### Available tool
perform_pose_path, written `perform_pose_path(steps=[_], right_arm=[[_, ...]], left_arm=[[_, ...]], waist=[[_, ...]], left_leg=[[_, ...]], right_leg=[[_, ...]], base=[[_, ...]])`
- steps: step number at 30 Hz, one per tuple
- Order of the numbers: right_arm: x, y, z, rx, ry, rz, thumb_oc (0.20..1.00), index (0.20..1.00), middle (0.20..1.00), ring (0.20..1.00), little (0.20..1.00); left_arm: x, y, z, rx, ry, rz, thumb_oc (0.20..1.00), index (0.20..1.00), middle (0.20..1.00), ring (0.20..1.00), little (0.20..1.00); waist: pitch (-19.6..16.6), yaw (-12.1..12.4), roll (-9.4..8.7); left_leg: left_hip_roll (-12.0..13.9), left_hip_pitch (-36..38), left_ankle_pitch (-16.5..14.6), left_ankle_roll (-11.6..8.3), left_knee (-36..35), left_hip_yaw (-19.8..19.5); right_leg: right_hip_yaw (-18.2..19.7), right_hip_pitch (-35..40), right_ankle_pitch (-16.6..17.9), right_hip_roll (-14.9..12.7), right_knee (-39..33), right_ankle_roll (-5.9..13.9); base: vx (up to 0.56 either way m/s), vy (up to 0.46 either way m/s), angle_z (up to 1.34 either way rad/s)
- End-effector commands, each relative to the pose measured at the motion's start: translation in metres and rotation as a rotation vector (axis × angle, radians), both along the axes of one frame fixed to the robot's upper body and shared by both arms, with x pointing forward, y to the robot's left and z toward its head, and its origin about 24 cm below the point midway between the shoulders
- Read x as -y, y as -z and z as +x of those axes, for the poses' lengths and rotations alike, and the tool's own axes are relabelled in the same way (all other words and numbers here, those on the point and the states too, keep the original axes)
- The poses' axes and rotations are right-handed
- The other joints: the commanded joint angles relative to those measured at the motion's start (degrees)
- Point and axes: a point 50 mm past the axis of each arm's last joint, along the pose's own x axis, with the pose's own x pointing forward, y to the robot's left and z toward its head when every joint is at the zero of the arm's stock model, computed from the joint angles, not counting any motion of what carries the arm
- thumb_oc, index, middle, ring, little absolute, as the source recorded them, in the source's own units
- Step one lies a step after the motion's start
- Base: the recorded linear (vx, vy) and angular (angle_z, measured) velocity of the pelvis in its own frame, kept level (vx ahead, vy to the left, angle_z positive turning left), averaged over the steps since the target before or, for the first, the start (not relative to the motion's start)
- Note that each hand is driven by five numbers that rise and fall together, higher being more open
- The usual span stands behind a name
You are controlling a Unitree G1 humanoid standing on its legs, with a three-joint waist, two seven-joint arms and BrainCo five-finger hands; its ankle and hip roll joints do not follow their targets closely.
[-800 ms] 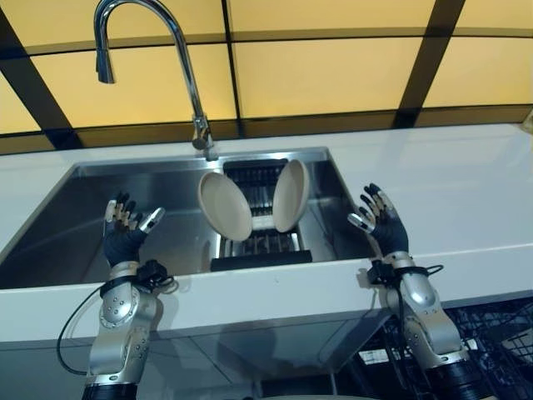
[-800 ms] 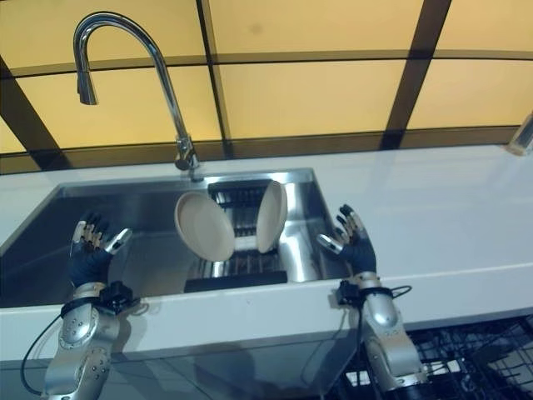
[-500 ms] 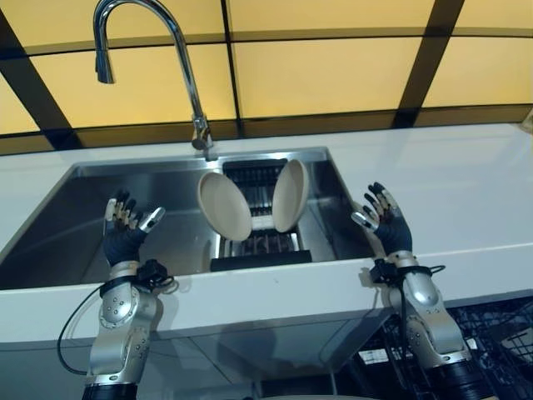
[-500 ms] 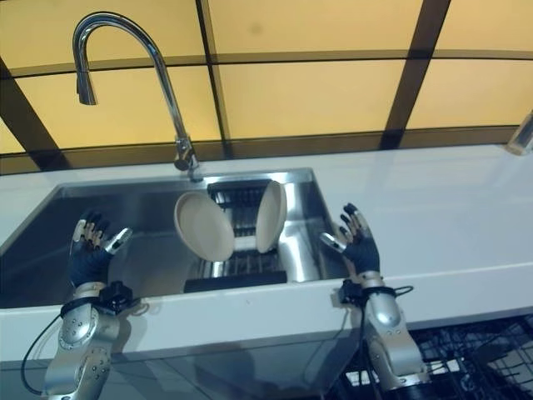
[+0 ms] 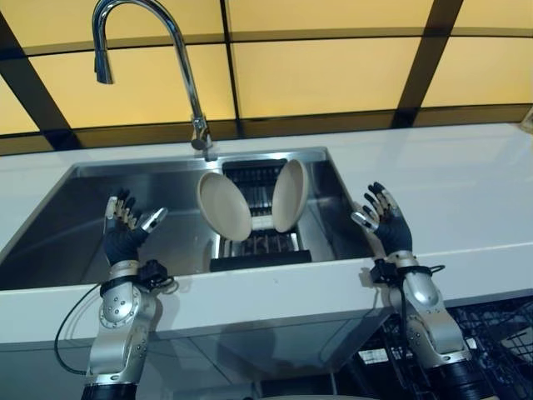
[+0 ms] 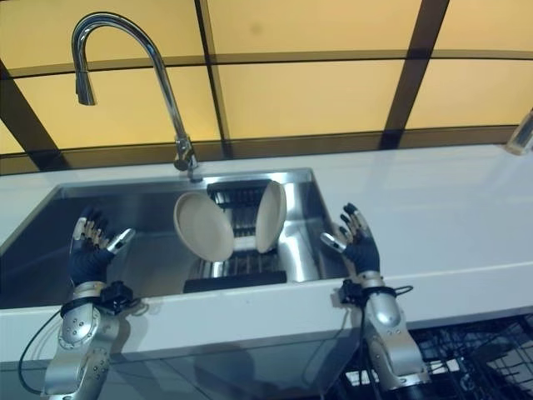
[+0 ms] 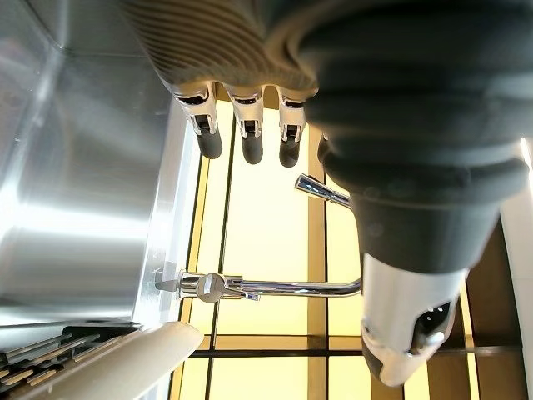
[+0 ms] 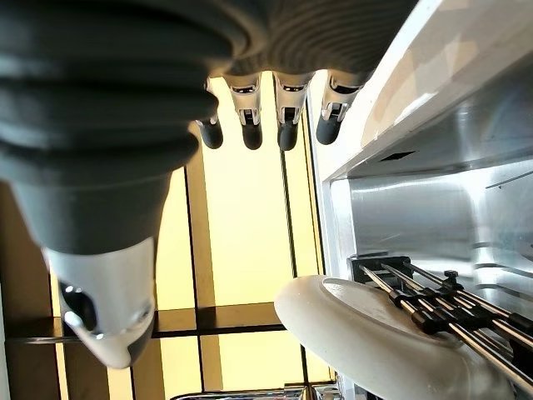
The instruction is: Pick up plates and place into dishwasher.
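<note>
Plates: two upright in the sink rack | left hand, right hand: open, empty, at near rim | step: pre-reach | next: left hand closes on left plate's edge

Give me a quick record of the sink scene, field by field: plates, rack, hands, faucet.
plates: left plate and right plate, both on edge in the rack
rack: dark rack inside the steel sink
left hand: open, raised over the sink, holding nothing
right hand: open, raised at the sink's right edge, holding nothing
faucet: behind the sink
</note>
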Motion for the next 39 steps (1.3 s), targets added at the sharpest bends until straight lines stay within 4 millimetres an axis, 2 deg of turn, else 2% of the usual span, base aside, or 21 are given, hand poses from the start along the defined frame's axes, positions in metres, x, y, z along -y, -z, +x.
perform_pose_path(steps=[1,12,22,26,39], right_arm=[[0.004,-0.034,0.005,0.166,-0.008,-0.007,1.0,1.0,1.0,1.0,1.0],[0.005,-0.032,0.009,0.143,-0.023,-0.02,1.0,1.0,1.0,1.0,1.0],[0.013,-0.032,0.011,0.115,-0.023,-0.047,1.0,1.0,1.0,1.0,1.0],[0.018,-0.031,0.011,0.1,-0.017,-0.057,1.0,1.0,1.0,1.0,1.0],[0.032,-0.03,0.009,0.068,-0.041,-0.094,1.0,1.0,1.0,1.0,1.0]], left_arm=[[-0.008,-0.018,0.012,0.032,0.006,0.196,1.0,1.0,1.0,1.0,1.0],[-0.022,-0.011,0.027,-0.12,-0.007,0.472,1.0,1.0,1.0,1.0,1.0],[-0.041,-0.019,0.04,-0.203,-0.039,0.933,1.0,1.0,1.0,1.0,1.0],[-0.047,-0.023,0.042,-0.228,-0.043,1.048,1.0,1.0,1.0,1.0,1.0],[-0.059,-0.032,0.045,-0.215,0.002,1.764,1.0,1.0,1.0,1.0,1.0]], waist=[[-3.95,-0.7,0.92],[-4.69,-2.37,2.02],[-5.34,-4.47,2.93],[-5.34,-5.2,3.15],[-5.12,-7.56,3.86]], left_leg=[[2.19,1.08,-6.48,-0.29,2.39,-0.34],[1.98,1.54,-6.24,-0.32,1.69,1.1],[1.59,1.75,-6.51,-0.16,1.64,3.08],[1.53,1.8,-6.59,-0.05,1.6,3.75],[1.43,1.4,-6.72,0.16,1.26,6.46]], right_leg=[[2.26,-6.72,-0.13,1.68,2.96,-2.21],[3.2,-6.92,0.25,1.52,2.54,-1.89],[4.33,-7.42,0.63,1.23,2.34,-1.43],[4.83,-7.69,0.83,1.25,2.22,-1.33],[5.96,-8.71,1.58,1.19,1.51,-0.92]], base=[[0.0,0.0,0.0],[0.0,0.009,0.0],[0.03,0.03,-0.05],[0.05,0.041,-0.05],[0.04,0.049,-0.09]])
